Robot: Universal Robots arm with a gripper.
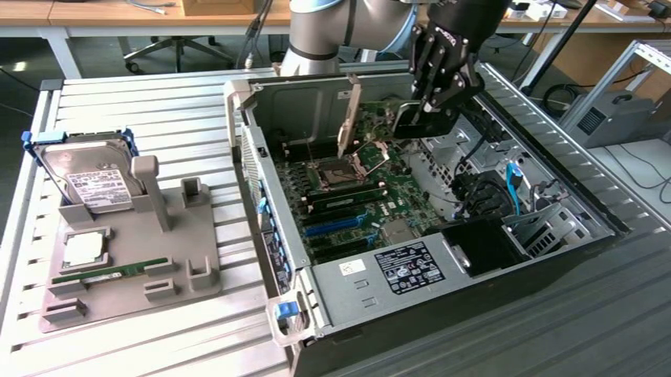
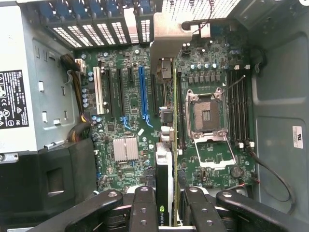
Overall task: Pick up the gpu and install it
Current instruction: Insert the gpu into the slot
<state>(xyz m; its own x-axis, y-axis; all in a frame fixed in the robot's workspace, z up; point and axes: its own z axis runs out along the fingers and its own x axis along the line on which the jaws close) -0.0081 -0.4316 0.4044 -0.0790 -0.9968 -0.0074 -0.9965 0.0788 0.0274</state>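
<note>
Bright even light, soft shadows, mild glare

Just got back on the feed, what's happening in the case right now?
The arm's hand is shut on the gpu, holding it edge-down inside the open PC case, over the motherboard between the blue slot and the CPU socket. Its metal bracket points at the rear slot openings. Whether it's seated yet I can't tell. The hard drive and RAM stick sit on the grey holder outside the case.
</note>
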